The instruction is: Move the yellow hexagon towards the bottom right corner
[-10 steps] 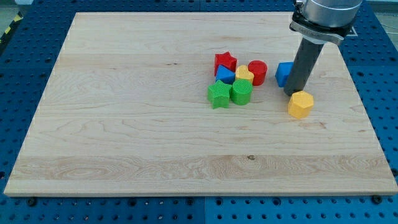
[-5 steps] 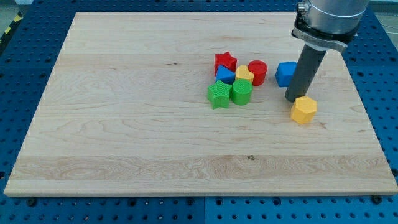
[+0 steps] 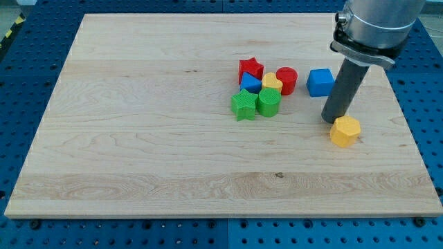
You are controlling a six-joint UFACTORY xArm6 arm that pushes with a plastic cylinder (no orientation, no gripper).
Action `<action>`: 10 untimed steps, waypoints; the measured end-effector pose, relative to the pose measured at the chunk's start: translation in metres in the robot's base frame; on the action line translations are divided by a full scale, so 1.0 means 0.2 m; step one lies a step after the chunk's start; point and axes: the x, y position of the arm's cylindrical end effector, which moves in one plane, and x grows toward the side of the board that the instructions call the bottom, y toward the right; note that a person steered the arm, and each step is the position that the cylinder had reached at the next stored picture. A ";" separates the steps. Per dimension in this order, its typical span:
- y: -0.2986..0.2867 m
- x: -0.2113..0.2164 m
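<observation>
The yellow hexagon [image 3: 345, 131] lies on the wooden board [image 3: 138, 138] at the view's right, a little below mid-height. My tip [image 3: 331, 120] stands just up and left of it, touching or nearly touching its upper left side. The rod rises from there toward the view's top right. The blue cube [image 3: 320, 82] sits above and left of my tip, apart from it.
A cluster lies near the middle: red star [image 3: 250, 70], red cylinder [image 3: 286, 80], small blue block [image 3: 250, 83], yellow heart-like block [image 3: 271, 84], green star [image 3: 243, 105], green cylinder. The board's right edge [image 3: 408, 131] is close to the yellow hexagon.
My tip has moved down and right, pushing the yellow hexagon the same way. The blue cube, partly hidden by the rod before, now shows fully.
</observation>
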 end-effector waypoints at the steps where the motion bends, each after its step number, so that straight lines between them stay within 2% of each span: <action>1: 0.04 0.04; 6: 0.11 0.36; 8: 0.17 0.36; 10: 0.17 0.28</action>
